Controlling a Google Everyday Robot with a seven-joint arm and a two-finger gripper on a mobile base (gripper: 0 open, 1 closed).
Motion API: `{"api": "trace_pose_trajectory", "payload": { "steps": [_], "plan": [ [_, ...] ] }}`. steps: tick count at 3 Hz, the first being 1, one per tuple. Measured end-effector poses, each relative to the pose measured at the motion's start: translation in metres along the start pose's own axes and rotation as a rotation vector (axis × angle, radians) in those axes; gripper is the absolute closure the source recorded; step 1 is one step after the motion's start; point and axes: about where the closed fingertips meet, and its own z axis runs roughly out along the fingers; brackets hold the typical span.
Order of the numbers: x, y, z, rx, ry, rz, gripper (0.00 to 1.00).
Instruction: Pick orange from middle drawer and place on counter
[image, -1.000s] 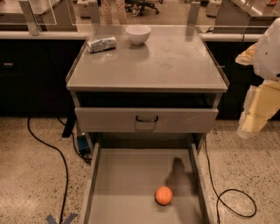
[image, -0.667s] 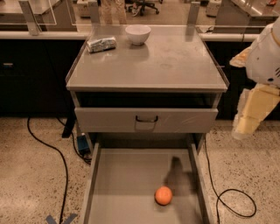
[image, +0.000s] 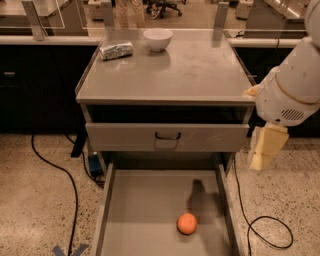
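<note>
Here, one orange (image: 187, 223) in drawer (image: 145, 210), end effector (image: 265, 147) beside counter (image: 200, 75)

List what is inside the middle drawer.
Only the orange lies on the middle drawer floor, right of centre. Its rear, under the upper drawer front, is hidden. The gripper hangs outside, to the right.

White bowl (image: 157, 39) stands upright at the rear of the tabletop (image: 200, 70), near centre. Crumpled foil packet (image: 116, 50) lies to the bowl's left, apart from it. Below, a grey drawer front (image: 115, 137) carries a black handle (image: 167, 136). On the speckled floor (image: 35, 210), a black cable (image: 75, 200) runs left of the cabinet and a second cable (image: 270, 217) loops at the right. A blue item (image: 95, 164), not identifiable, sits beside the cabinet's left leg. The claw (image: 267, 146) hangs right of the cabinet, level with the drawer front.
</note>
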Motion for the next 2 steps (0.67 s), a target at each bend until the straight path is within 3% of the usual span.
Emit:
{"api": "trace_pose_trajectory", "payload": {
  "steps": [1,2],
  "plan": [
    [0.020,0.013,0.039,-0.025,0.029,0.000,0.00],
    [0.045,0.030,0.071,-0.051,0.037,0.037,0.00]
  ]
}}
